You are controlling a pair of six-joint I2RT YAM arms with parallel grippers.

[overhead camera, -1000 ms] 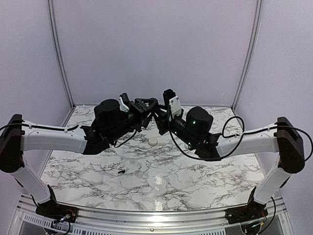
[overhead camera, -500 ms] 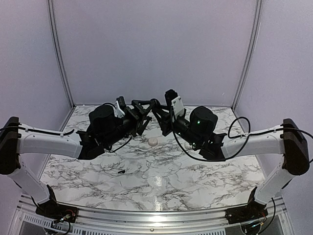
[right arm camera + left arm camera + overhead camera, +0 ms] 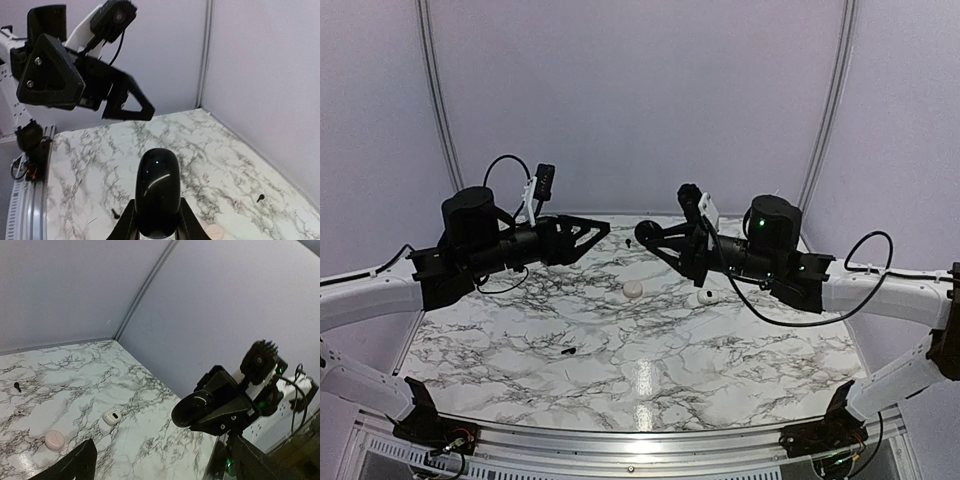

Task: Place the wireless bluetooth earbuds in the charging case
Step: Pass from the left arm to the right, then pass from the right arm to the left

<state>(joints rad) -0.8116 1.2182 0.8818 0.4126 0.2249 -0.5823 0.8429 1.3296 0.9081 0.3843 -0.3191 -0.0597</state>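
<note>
- The charging case is held up in the right tool, above the worktop.
- The near earbud lies in front of the case, toward the left arm; the far earbud lies behind it.
- The left tool is spread open and empty, so it seems better placed for the near earbud.
- The right tool grips the black case.

The bench is white marble with dark grey veins. The charging case is glossy black, the squarish piece near the right jaws white with a dark spot. The earbuds are black.
</note>
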